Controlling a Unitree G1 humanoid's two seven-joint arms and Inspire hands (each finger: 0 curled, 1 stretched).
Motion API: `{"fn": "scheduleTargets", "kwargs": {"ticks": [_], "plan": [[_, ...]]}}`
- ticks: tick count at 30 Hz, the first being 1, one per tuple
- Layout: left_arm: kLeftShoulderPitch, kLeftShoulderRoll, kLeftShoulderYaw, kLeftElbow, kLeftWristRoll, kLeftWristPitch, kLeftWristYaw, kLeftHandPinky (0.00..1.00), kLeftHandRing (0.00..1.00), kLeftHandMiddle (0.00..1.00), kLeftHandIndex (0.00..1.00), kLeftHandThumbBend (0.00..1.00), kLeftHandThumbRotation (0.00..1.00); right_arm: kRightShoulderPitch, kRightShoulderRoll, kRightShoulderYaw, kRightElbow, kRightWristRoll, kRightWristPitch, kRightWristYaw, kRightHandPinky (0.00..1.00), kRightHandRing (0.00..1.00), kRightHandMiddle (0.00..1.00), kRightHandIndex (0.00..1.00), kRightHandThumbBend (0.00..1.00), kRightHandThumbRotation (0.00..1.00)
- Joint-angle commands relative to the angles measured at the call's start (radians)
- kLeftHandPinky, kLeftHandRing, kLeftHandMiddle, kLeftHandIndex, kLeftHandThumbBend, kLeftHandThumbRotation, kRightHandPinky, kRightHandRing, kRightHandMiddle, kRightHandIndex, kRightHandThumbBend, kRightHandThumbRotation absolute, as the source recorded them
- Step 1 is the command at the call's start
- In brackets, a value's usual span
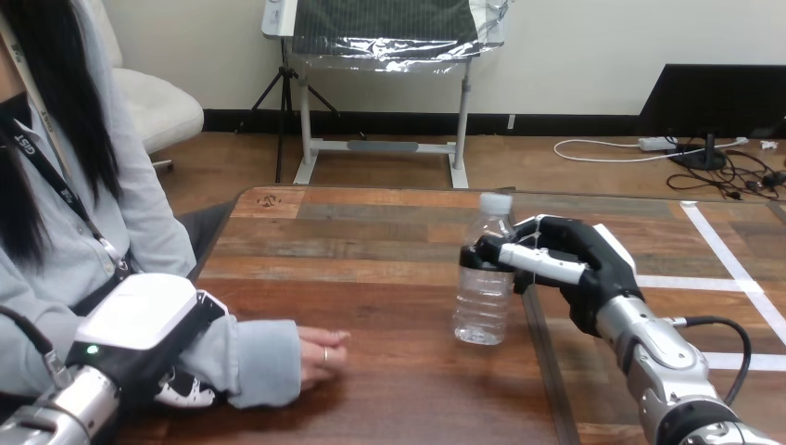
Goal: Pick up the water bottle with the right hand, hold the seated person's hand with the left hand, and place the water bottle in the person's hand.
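At the table's right half, the right hand is seen closed on the water bottle. Its thumb lies across the upper body, just below the neck; the fingers are mostly hidden behind. The water bottle stands at 9 o'clock of the palm, upright and clear, w/ its white cap on. Its base is at or just over the table. Contact can't be judged, so a lift is neither confirmed nor ruled out.

Further out, at approx. 8 o'clock from the bottle & well apart from it, the person's hand is laid on the wood. It is palm down, loosely bent, w/ nothing in it. At 9 o'clock of that hand, the left hand is set against the person's forearm, touching the pale sleeve. Whether it is clasped round the arm or only resting there can't be told.

Progress, as judged:
- **Step 1:** the grasp w/ the right hand looks made; the lift is unconfirmed.
- **Step 2:** only partly met, since the left hand is at the forearm, not at the person's hand itself.
- **Step 3:** not begun. The bottle is yet to be carried toward 8 o'clock. The person's palm would need to be turned up & opened, and the bottle set in it & released.
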Motion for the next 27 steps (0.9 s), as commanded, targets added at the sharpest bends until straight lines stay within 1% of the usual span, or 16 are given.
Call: {"fn": "scheduleTargets", "kwargs": {"ticks": [1,5,7,10,12,15,18,22,27], "plan": [[-0.020,-0.015,0.035,-0.166,-0.036,-0.022,0.004,0.26,0.29,0.34,0.36,0.77,0.00,-0.163,0.024,0.015,-0.006,-0.019,0.008,-0.025,0.27,0.26,0.36,0.36,0.71,0.00],[0.004,-0.016,0.047,-0.215,-0.039,-0.007,-0.016,0.26,0.29,0.35,0.37,0.77,0.00,-0.172,0.033,0.031,-0.002,-0.046,0.015,-0.039,0.27,0.27,0.36,0.37,0.70,0.00],[0.013,-0.018,0.053,-0.236,-0.040,0.003,-0.027,0.26,0.29,0.35,0.37,0.76,0.00,-0.175,0.036,0.033,-0.001,-0.055,0.021,-0.045,0.27,0.27,0.37,0.37,0.70,0.00],[0.030,-0.021,0.064,-0.269,-0.044,0.010,-0.040,0.26,0.29,0.35,0.37,0.76,0.00,-0.183,0.043,0.039,0.000,-0.067,0.038,-0.059,0.28,0.28,0.37,0.37,0.70,0.00],[0.043,-0.023,0.073,-0.298,-0.048,0.020,-0.054,0.27,0.29,0.35,0.37,0.76,0.00,-0.187,0.047,0.052,0.002,-0.084,0.045,-0.077,0.28,0.29,0.38,0.37,0.71,0.00],[0.058,-0.025,0.082,-0.333,-0.051,0.032,-0.069,0.27,0.29,0.34,0.37,0.77,0.00,-0.192,0.053,0.061,0.003,-0.097,0.056,-0.092,0.29,0.30,0.38,0.37,0.71,0.00],[0.073,-0.026,0.091,-0.367,-0.050,0.046,-0.083,0.27,0.29,0.34,0.37,0.78,0.00,-0.196,0.059,0.069,0.003,-0.110,0.058,-0.104,0.29,0.30,0.38,0.37,0.72,0.00],[0.088,-0.028,0.101,-0.401,-0.053,0.058,-0.097,0.27,0.29,0.35,0.37,0.79,0.00,-0.198,0.066,0.072,0.004,-0.117,0.060,-0.107,0.28,0.31,0.38,0.37,0.73,0.00],[0.104,-0.033,0.112,-0.428,-0.056,0.064,-0.103,0.27,0.29,0.35,0.37,0.80,0.00,-0.202,0.080,0.073,0.005,-0.122,0.062,-0.102,0.29,0.31,0.39,0.38,0.74,0.00]]}}
